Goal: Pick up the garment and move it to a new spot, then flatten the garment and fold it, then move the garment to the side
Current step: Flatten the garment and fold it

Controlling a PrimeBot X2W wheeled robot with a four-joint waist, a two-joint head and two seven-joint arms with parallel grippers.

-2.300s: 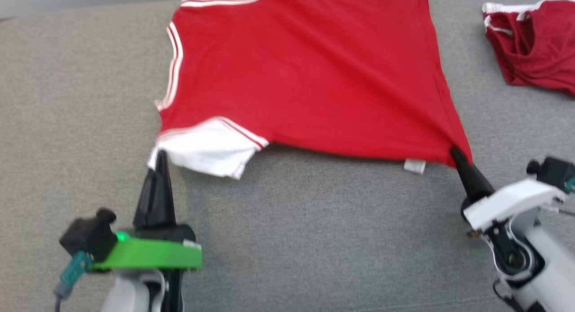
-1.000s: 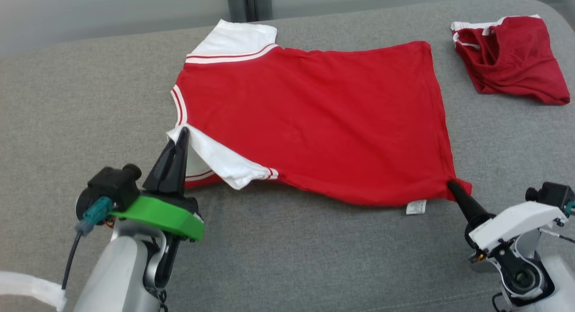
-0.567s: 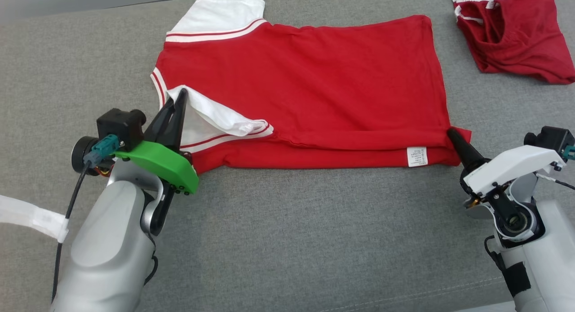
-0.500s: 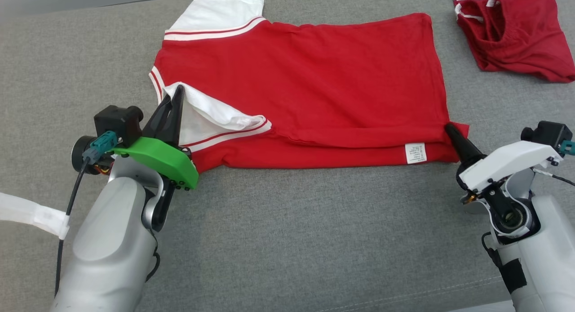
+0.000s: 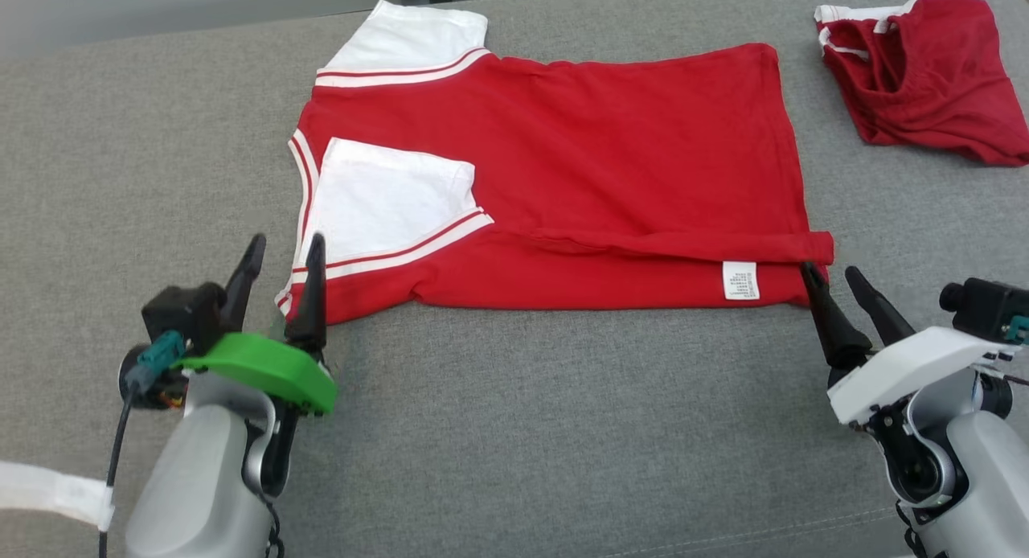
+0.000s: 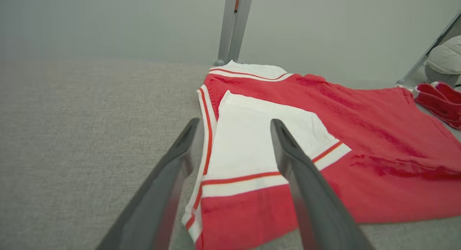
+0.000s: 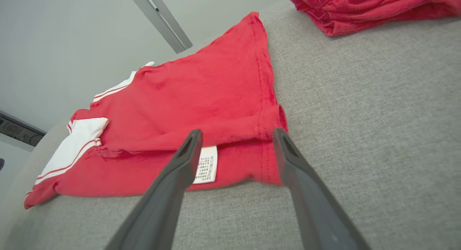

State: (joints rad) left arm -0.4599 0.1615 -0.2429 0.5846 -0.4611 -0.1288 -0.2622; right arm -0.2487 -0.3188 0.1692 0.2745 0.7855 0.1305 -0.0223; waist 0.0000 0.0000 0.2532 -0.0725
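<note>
Red garment (image 5: 627, 140) lies just ahead of left tool (image 5: 285, 244) and right tool (image 5: 827, 270), both wide.

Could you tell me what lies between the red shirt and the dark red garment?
Nothing: bare grey upholstery separates the red shirt from the dark red garment, as the head view shows.

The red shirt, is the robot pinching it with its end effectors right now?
No, the left end effector and right end effector both stand open at the near edge of the red shirt, clamping no cloth.
</note>
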